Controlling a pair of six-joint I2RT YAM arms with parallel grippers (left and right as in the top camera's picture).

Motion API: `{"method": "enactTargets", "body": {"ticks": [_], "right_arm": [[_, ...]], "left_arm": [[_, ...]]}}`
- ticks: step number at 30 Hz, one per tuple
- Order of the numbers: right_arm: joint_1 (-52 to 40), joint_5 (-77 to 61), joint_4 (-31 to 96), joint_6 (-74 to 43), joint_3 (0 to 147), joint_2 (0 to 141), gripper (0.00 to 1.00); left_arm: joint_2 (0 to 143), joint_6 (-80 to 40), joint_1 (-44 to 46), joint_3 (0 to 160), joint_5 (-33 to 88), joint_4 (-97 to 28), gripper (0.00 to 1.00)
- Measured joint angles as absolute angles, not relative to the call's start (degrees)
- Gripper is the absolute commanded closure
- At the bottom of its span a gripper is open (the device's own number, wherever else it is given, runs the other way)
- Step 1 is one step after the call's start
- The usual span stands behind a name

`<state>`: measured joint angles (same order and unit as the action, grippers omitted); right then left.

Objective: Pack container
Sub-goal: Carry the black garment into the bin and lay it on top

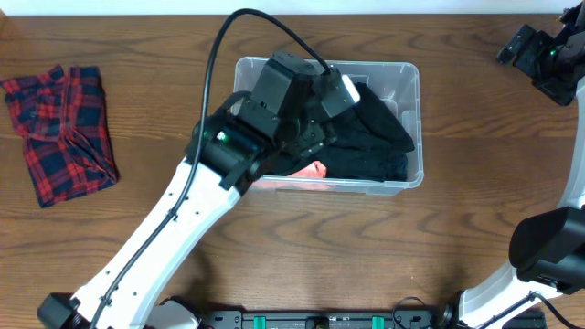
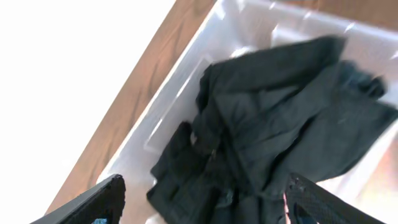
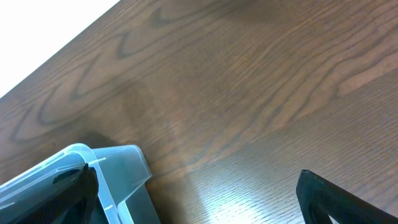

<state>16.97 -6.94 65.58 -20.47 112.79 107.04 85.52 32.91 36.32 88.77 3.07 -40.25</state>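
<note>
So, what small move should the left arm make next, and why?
Probably lift the left gripper straight up and clear of the container: its jaws stand open over the black garment lying inside, holding nothing, and a red plaid cloth waits on the table.

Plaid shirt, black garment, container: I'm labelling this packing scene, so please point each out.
Red plaid shirt (image 1: 62, 132): overhead view, middle of the crumpled cloth.
Black garment (image 2: 280, 124): left wrist view, its central folds.
Container (image 1: 417, 100): overhead view, bare right wall.
</note>
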Motion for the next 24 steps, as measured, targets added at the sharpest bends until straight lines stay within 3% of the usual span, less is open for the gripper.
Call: {"method": "enactTargets", "body": {"ticks": [7, 8, 9, 17, 24], "right_arm": [[17.0, -6.9, 65.6, -20.5, 112.8, 107.0, 0.01], [17.0, -6.9, 65.6, -20.5, 112.8, 107.0, 0.01], [17.0, -6.9, 65.6, -20.5, 112.8, 107.0, 0.01], [17.0, -6.9, 65.6, -20.5, 112.8, 107.0, 0.01], [17.0, -6.9, 65.6, -20.5, 112.8, 107.0, 0.01]], "left_arm": [[92.6, 29.9, 36.5, 88.9, 7.0, -39.6, 0.79], [94.4, 29.6, 36.5, 88.9, 7.4, -39.5, 0.91], [96.7, 29.3, 36.5, 88.9, 7.6, -39.5, 0.94], [112.6, 24.0, 36.5, 88.9, 8.9, -39.0, 0.94], [115.3, 20.1, 36.5, 90.7, 9.9, -39.9, 0.94]]}}
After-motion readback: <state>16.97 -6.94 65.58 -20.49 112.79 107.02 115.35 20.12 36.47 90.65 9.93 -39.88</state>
